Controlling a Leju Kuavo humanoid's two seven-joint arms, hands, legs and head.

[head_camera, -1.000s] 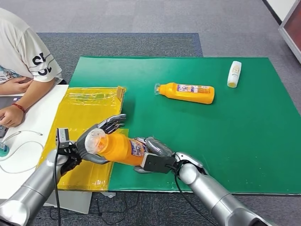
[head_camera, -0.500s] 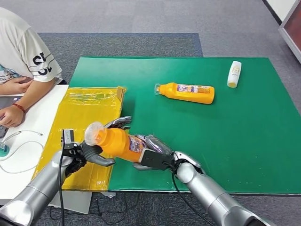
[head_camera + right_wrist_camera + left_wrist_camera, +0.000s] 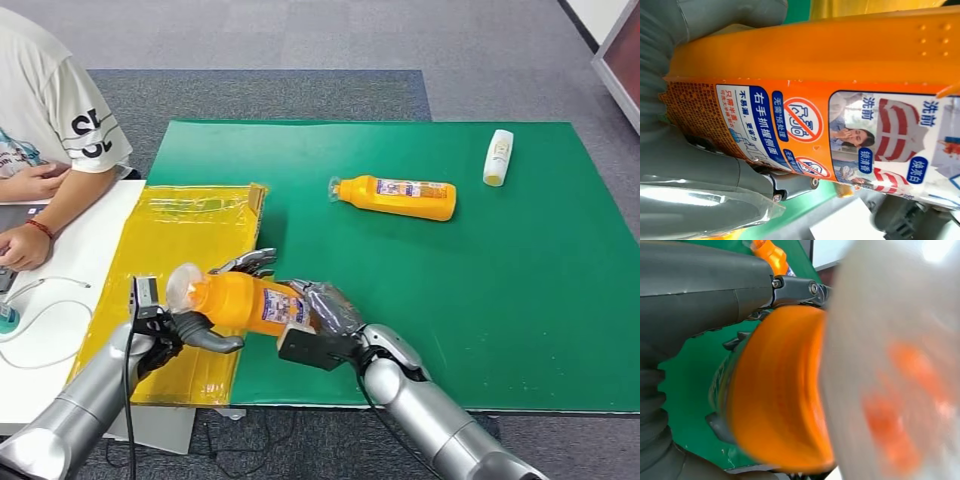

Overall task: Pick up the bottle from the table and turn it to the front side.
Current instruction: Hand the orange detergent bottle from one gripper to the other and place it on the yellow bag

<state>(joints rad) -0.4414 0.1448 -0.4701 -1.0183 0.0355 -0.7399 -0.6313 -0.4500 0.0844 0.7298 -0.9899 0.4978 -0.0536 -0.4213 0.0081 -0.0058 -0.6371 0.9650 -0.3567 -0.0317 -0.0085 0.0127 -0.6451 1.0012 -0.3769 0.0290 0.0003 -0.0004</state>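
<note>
A: Where is the orange bottle (image 3: 241, 302) sitting at this moment?

B: It is hanging on its side just above the near edge of the bench (image 3: 528, 300), over the seam where the green mat (image 3: 453, 290) is meeting the yellow sheet (image 3: 181, 240). Its clear cap (image 3: 183, 287) is pointing toward the robot's left.

A: Which hand is carrying it?

B: The right hand (image 3: 321, 318) is wrapping around the base end, with fingers and thumb clamped on the body. In the right wrist view the printed label (image 3: 851, 135) is facing the camera, and the grey thumb (image 3: 734, 20) is pressing along one side of the bottle while a finger (image 3: 791, 184) is lying against the other.

A: And the left hand?

B: The left hand (image 3: 204, 310) is cupping the neck end. Its thumb is lying under the bottle and its fingers (image 3: 249, 263) are reaching past the far side; in the left wrist view a dark finger is lying against the orange shoulder, but the hand is open and not gripping there.

A: What else is lying about?

B: A second orange bottle (image 3: 396, 197) is lying flat farther back on the mat, and a small white bottle (image 3: 497, 157) is resting near the far right corner, well apart from it. A person in a white shirt (image 3: 45, 110) is sitting at the left, forearms resting on a white surface beside a thin cable (image 3: 45, 300).
</note>
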